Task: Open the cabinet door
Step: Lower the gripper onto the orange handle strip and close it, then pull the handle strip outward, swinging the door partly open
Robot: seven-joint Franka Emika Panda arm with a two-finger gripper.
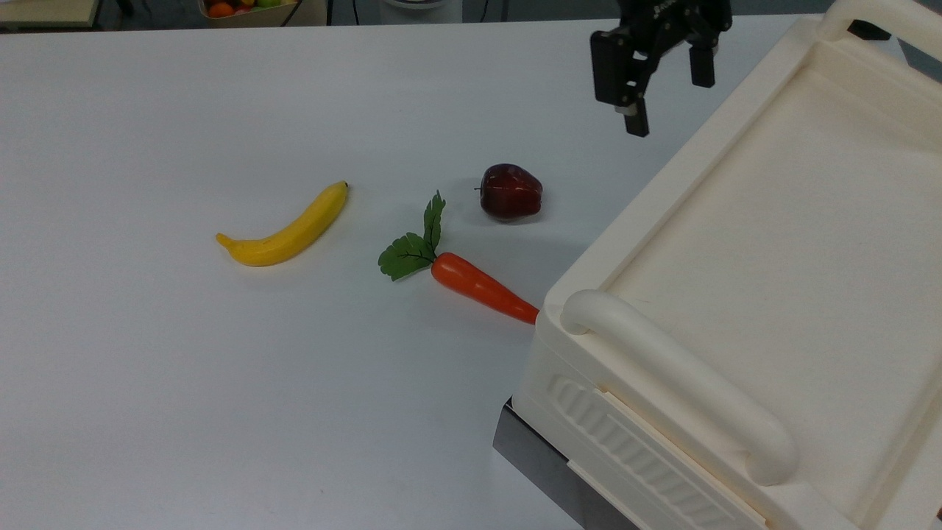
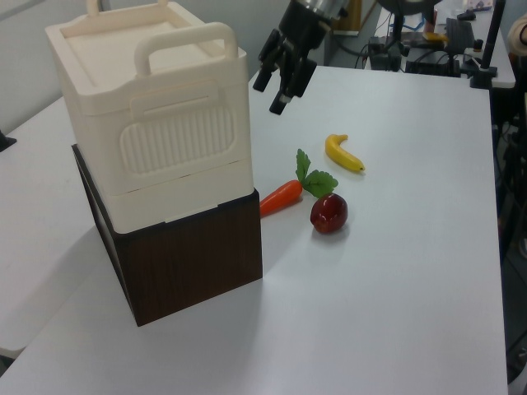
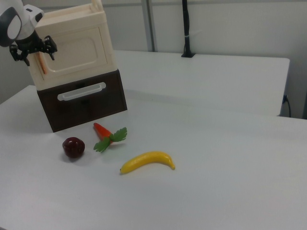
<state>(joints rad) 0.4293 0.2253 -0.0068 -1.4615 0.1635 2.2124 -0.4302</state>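
Gripper [image 1: 666,103] hung open and empty beside the cabinet, level with the door [image 3: 76,52].

The door was shut, on the cream upper unit facing the right view's camera, its copper handle [image 3: 42,63] at the right view's left edge, just beside the gripper; the spread fingers probably suited straddling that bar. Below sat a dark drawer [image 3: 81,91]; apple [image 1: 511,191], carrot [image 1: 482,287] and banana [image 1: 287,228] lay on the table [image 1: 147,405], well apart.
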